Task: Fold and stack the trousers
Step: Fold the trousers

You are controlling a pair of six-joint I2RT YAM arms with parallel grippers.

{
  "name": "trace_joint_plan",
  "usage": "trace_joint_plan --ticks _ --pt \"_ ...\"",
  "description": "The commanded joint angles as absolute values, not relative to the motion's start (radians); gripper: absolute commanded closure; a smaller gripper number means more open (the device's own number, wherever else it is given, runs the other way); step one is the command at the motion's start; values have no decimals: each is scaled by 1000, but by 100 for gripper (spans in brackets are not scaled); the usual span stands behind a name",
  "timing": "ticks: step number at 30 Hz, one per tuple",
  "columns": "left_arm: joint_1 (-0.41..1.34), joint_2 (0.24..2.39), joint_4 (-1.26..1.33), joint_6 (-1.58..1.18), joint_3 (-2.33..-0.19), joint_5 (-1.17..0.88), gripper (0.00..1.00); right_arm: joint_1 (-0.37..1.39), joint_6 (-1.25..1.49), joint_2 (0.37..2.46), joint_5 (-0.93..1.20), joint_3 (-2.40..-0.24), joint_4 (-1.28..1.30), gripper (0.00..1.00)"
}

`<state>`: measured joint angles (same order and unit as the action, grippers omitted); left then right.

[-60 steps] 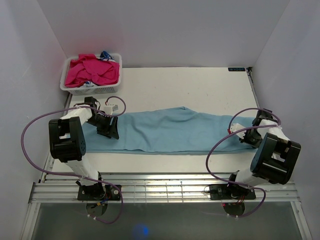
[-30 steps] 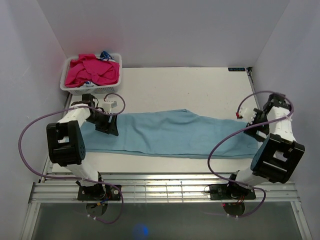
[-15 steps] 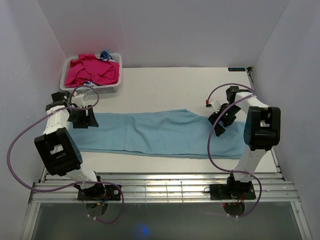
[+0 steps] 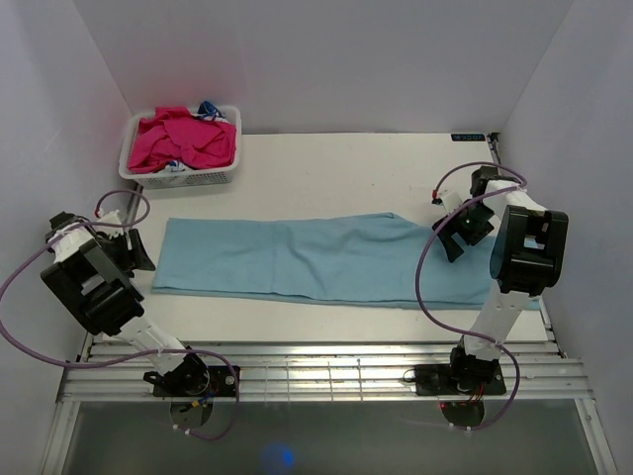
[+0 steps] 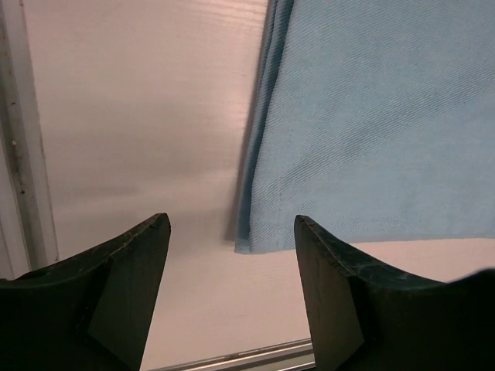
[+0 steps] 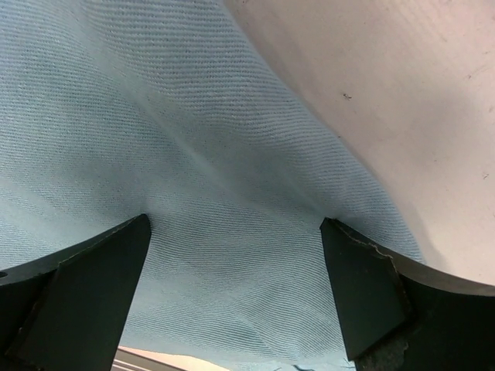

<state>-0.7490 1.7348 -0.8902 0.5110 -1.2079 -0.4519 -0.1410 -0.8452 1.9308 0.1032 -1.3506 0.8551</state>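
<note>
The light blue trousers lie flat in a long strip across the table, from the left side to the right edge. My left gripper hovers open just off their left end. In the left wrist view its jaws frame bare table, with the near left corner of the trousers just ahead. My right gripper stands open low over the right part of the strip. In the right wrist view the trousers fill the space between its dark fingers, which hold nothing.
A white basket holding magenta garments stands at the back left corner. A metal rail runs along the table's left edge beside my left gripper. White walls close in on three sides.
The left gripper has drawn back leftward off the trousers to the table's left edge. The right gripper has shifted a little to the left over the cloth. The trousers now lie flatter and longer.
</note>
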Motion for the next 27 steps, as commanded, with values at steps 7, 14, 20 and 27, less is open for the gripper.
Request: trace_joint_plan --ticks 7,14,20,27 --pt "-713 1867 -884 525 -1293 -627 23 -120 -847 1937 103 -1387 911 3" --pt "-637 1959 -809 442 -1241 -620 26 -114 -845 1937 77 -1394 910 2" --pt "-592 1989 -719 335 -1196 -586 54 -112 -847 1941 75 -1400 922 2" --pt "-641 1947 -722 290 -1279 -562 100 -112 -847 1916 90 -1405 930 2"
